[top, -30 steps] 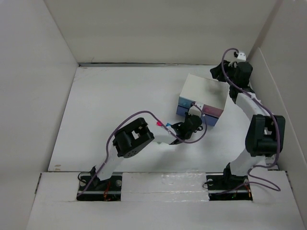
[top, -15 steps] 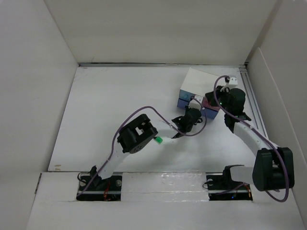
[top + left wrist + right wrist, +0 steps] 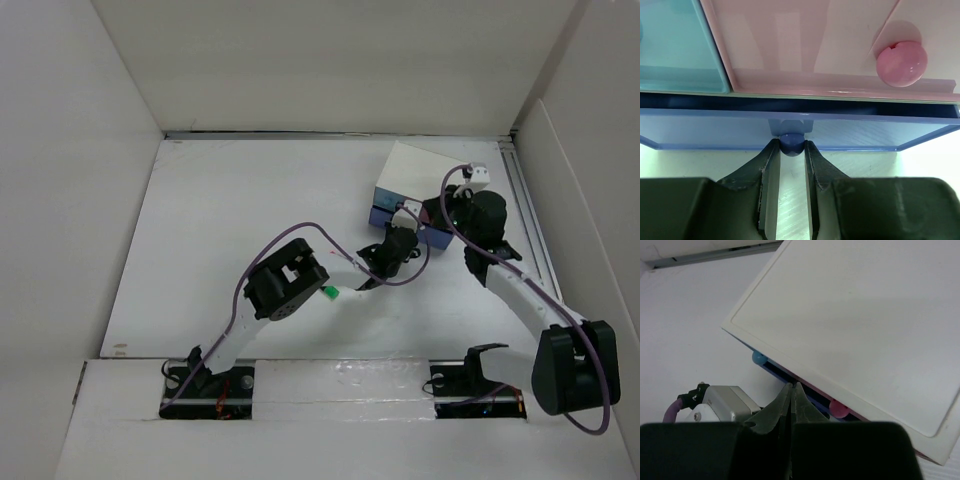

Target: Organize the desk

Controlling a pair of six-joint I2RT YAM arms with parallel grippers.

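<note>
Left jaws pinch the small blue knob [image 3: 791, 144] of the bottom drawer [image 3: 710, 131]. Right jaws are pressed together, empty, above the box [image 3: 412, 176]. The desk [image 3: 230, 210] spreads beneath both arms. It looks stiff and smooth, so I reckon the light box slides unless steadied. The knob is the one handhold.

a small white drawer box [image 3: 415, 175], pink knob [image 3: 901, 64] above, its bottom blue drawer [image 3: 715, 132] with blue knob [image 3: 791, 144] slightly open.

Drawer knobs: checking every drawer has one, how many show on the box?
3. A pink knob on the upper right drawer; dark blue knob on the lower drawer, pinched by the left gripper; light blue knob on the upper left drawer. More may be hidden.
</note>
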